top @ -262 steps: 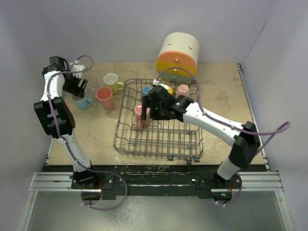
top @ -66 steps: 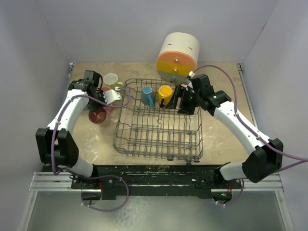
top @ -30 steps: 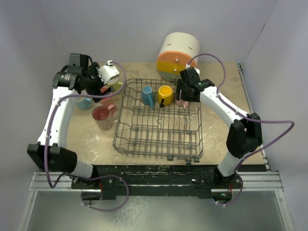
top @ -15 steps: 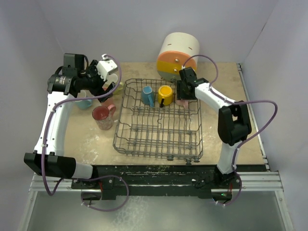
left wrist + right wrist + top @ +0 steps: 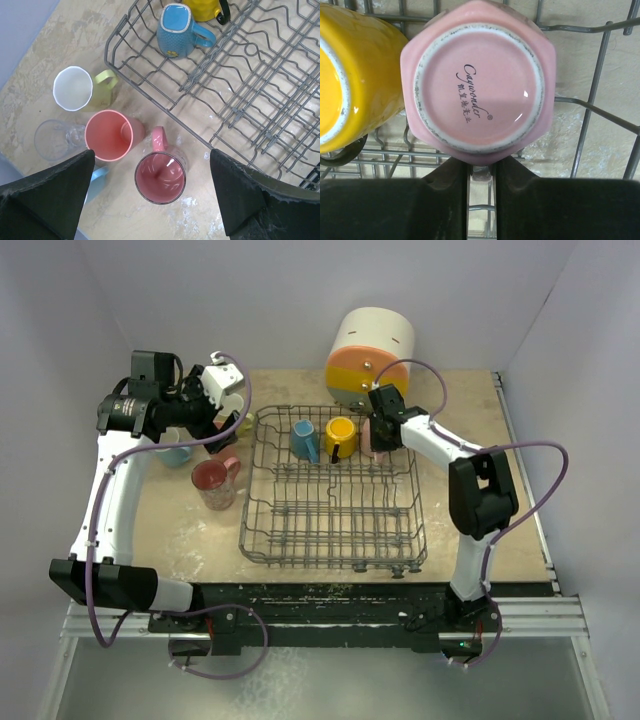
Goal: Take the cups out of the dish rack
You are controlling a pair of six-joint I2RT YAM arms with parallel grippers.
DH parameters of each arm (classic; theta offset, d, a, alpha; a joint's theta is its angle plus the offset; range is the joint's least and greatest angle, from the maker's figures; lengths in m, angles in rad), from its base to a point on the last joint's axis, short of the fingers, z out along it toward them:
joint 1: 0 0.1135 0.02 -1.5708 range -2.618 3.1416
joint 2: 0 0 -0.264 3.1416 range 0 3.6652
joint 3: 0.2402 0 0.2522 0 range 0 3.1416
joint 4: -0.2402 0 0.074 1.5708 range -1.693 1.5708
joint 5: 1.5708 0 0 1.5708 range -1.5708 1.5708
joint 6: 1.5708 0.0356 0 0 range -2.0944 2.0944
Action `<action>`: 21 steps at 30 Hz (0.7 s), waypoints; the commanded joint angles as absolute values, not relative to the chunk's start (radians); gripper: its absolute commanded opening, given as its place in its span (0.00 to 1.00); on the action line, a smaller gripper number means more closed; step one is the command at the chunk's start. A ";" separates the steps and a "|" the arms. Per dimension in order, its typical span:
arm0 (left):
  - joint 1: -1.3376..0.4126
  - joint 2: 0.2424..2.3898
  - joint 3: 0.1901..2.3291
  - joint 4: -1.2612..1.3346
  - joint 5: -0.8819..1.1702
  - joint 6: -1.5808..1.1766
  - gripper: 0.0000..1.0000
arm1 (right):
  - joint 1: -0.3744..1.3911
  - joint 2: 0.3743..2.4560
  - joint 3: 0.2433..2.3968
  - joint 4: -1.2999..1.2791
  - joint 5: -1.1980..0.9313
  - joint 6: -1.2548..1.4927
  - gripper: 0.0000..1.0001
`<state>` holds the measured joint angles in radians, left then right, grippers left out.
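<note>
The grey wire dish rack [image 5: 330,560] sits mid-table and holds a blue cup [image 5: 303,438], a yellow cup [image 5: 340,436] and a pink cup [image 5: 368,440] along its far side. My right gripper [image 5: 382,430] is at the pink cup. In the right wrist view that cup [image 5: 480,95] is upside down, base toward me, and my right gripper [image 5: 481,172] is shut on its handle. The left gripper [image 5: 215,390] hangs open above the unloaded cups: a dark pink mug [image 5: 160,177], a salmon cup [image 5: 109,135], a lime cup [image 5: 75,89] and a clear glass [image 5: 54,139].
A big cream-and-orange cylinder [image 5: 370,355] stands just behind the rack's far right corner. A light blue cup [image 5: 100,175] peeks out beside my left finger. The yellow cup [image 5: 355,85] lies right against the pink one. White walls enclose the table on three sides.
My right jaws have closed from wide open onto the pink cup's handle. The rack has shifted slightly to the right. The left arm has risen and moved sideways.
</note>
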<state>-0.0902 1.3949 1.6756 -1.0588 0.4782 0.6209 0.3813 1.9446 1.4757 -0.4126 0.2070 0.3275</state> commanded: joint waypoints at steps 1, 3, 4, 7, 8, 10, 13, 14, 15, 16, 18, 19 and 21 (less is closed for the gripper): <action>-0.086 1.365 1.719 -1.032 0.523 0.602 0.99 | 0.380 1.894 1.461 -0.351 0.207 0.337 0.11; -0.086 1.365 1.719 -1.031 0.528 0.600 0.99 | 0.381 1.880 1.460 -0.355 0.222 0.340 0.03; -0.086 1.366 1.720 -1.030 0.528 0.600 0.99 | 0.382 1.872 1.463 -0.358 0.229 0.341 0.00; -0.086 1.367 1.715 -1.031 0.531 0.606 0.99 | 0.387 1.839 1.475 -0.363 0.256 0.342 0.00; -0.086 1.366 1.712 -1.032 0.532 0.612 0.99 | 0.389 1.826 1.482 -0.364 0.267 0.343 0.00; -0.086 1.365 1.702 -1.030 0.534 0.622 0.99 | 0.396 1.796 1.498 -0.364 0.285 0.343 0.00; -0.086 1.363 1.691 -1.028 0.535 0.636 0.99 | 0.404 1.755 1.526 -0.368 0.295 0.339 0.00; -0.086 1.361 1.688 -1.025 0.537 0.642 0.99 | 0.408 1.742 1.536 -0.370 0.297 0.339 0.00; -0.086 1.355 1.681 -1.021 0.542 0.647 0.99 | 0.410 1.727 1.545 -0.371 0.296 0.340 0.00; -0.086 1.349 1.671 -1.014 0.548 0.656 0.99 | 0.413 1.714 1.555 -0.372 0.293 0.343 0.00; -0.086 1.330 1.642 -0.989 0.570 0.670 0.99 | 0.423 1.695 1.578 -0.390 0.274 0.356 0.00; -0.086 1.318 1.623 -0.973 0.579 0.675 0.99 | 0.431 1.685 1.590 -0.403 0.265 0.362 0.00; -0.086 1.292 1.581 -0.940 0.606 0.695 0.99 | 0.452 1.661 1.612 -0.425 0.237 0.384 0.00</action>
